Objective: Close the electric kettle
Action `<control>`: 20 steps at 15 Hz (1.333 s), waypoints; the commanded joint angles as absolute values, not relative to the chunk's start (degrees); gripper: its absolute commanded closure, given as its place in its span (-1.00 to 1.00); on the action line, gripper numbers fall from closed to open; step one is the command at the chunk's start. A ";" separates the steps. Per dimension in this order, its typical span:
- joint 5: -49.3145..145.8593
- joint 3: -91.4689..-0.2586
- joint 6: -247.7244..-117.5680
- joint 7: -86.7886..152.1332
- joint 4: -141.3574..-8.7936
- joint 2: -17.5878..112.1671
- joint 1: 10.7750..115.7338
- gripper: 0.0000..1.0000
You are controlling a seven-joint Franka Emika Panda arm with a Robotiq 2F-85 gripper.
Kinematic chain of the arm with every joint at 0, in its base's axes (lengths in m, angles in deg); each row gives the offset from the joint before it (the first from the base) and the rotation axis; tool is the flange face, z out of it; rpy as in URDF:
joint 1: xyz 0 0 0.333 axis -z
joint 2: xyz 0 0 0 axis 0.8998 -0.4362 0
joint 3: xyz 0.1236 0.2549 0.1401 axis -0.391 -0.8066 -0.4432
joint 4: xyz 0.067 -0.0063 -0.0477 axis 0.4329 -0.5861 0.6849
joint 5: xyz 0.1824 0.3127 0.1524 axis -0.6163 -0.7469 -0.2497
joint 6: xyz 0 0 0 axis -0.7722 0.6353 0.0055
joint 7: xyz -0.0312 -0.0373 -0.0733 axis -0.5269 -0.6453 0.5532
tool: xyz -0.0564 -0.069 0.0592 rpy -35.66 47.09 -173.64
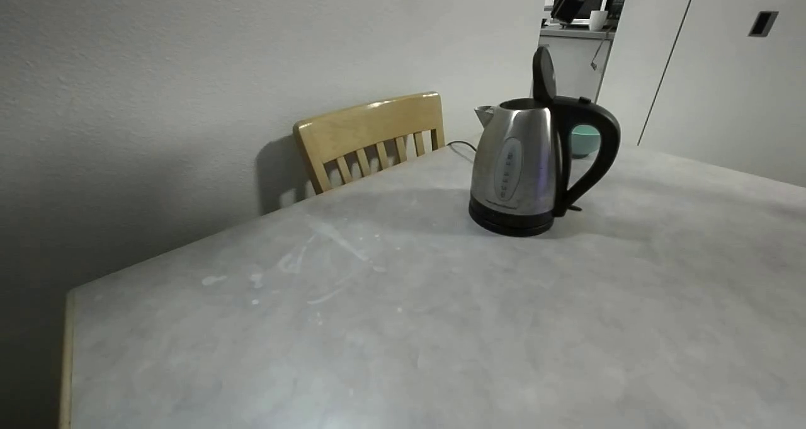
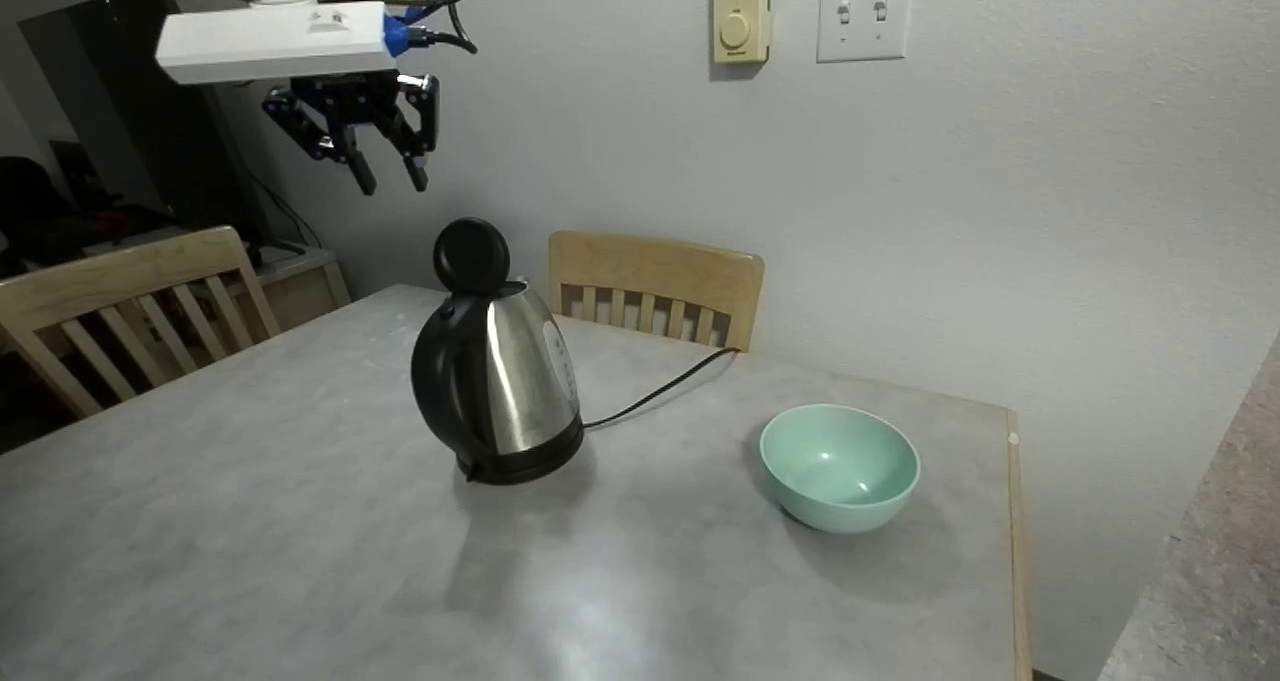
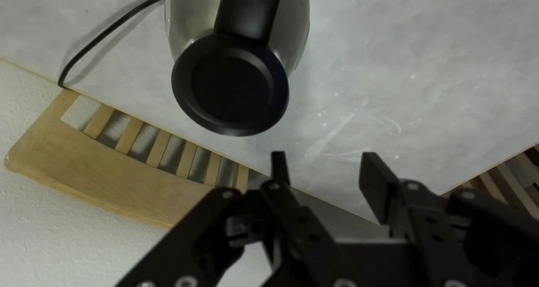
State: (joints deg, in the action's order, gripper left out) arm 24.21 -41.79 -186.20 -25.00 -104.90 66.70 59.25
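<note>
The electric kettle stands upright on the grey table, steel with a black base and black loop handle; it also shows in an exterior view and the wrist view. Its black lid stands up, hinged open at the handle side, in both exterior views. In the wrist view the lid hides the kettle's mouth. My gripper is open and empty, above the lid and apart from it. In the wrist view the fingers are spread, below and right of the lid.
A mint-green bowl stands on the table near its end. A black cord runs from the kettle to the table edge. A wooden chair stands between table and wall; another chair is at the far end.
</note>
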 commanded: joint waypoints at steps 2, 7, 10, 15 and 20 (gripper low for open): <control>22.34 -43.97 -191.03 -25.91 -103.31 64.17 61.45 0.78; 25.37 -44.22 -196.80 -21.65 -103.15 63.22 62.62 1.00; 28.07 -44.05 -197.03 -16.39 -102.81 62.15 63.60 1.00; 30.71 -44.44 -196.10 -11.17 -102.01 59.65 64.70 1.00; 30.70 -45.94 -195.15 -10.13 -99.86 56.25 65.23 1.00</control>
State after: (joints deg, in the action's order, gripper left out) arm 30.03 -43.89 -196.21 -11.22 -102.67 59.18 63.29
